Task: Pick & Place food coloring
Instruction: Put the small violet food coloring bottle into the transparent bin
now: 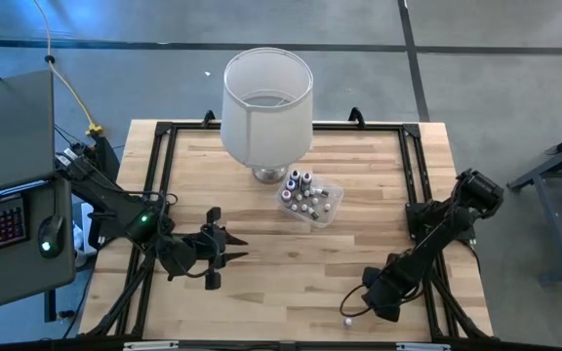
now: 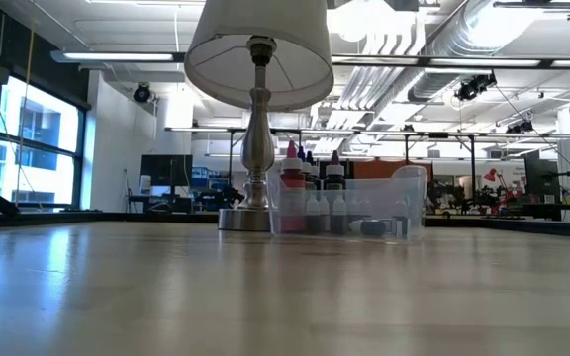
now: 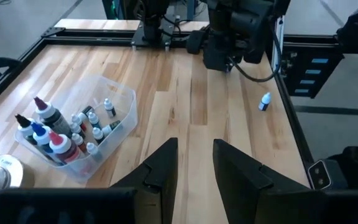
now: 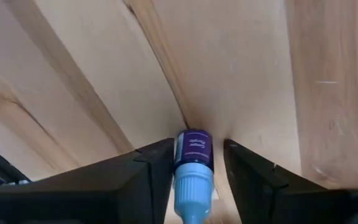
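The right gripper straddles a small blue bottle standing on the table, fingers narrowly apart and not clearly pressing it. A clean pick likely means closing squarely on the body, not the cap. Across from the open, idle left gripper, the clear tub holds the remaining bottles.

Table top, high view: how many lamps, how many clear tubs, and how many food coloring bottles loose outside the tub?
lamp: 1
clear tub: 1
loose food coloring bottle: 1
Total: 3
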Robot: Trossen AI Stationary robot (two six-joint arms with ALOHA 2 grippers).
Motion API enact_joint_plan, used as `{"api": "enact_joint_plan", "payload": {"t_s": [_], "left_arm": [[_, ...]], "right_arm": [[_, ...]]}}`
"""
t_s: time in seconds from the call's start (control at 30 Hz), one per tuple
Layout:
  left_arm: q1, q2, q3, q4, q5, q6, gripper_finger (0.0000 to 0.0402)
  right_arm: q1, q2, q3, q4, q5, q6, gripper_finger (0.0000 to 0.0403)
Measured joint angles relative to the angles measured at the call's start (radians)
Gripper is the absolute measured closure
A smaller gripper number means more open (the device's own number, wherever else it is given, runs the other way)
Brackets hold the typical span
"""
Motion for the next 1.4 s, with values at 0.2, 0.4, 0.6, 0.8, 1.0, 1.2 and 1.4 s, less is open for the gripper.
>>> {"api": "enact_joint_plan", "payload": {"t_s": [0.2,0.4,0.6,0.8,1.0,1.2,1.4], "left_arm": [[0.0,0.0,0.0,0.002,0.0,-0.017,0.0302],[0.0,0.0,0.0,0.002,-0.015,-0.019,0.0302],[0.0,0.0,0.0,0.0,-0.062,0.012,0.0302],[0.0,0.0,0.0,-0.001,-0.075,0.036,0.0302],[0.0,0.0,0.0,-0.022,-0.023,0.031,0.0302],[0.0,0.0,0.0,-0.024,-0.019,0.031,0.0302],[0.0,0.0,0.0,-0.048,-0.014,0.03,0.0302]], "right_arm": [[-0.007,0.002,0.014,-0.027,-0.005,0.008,0.0318],[-0.111,-0.051,0.125,-0.092,0.0,-0.035,0.0336],[-0.308,-0.099,0.334,-0.29,0.182,-0.355,0.0319],[-0.595,-0.097,0.488,-0.375,0.349,-0.74,0.0338],[-0.852,-0.049,0.475,-0.396,0.353,-1.015,0.0323],[-1.004,0.025,0.443,-0.284,0.331,-1.178,0.0329],[-1.05,0.111,0.413,-0.218,0.258,-1.216,0.0334]]}}
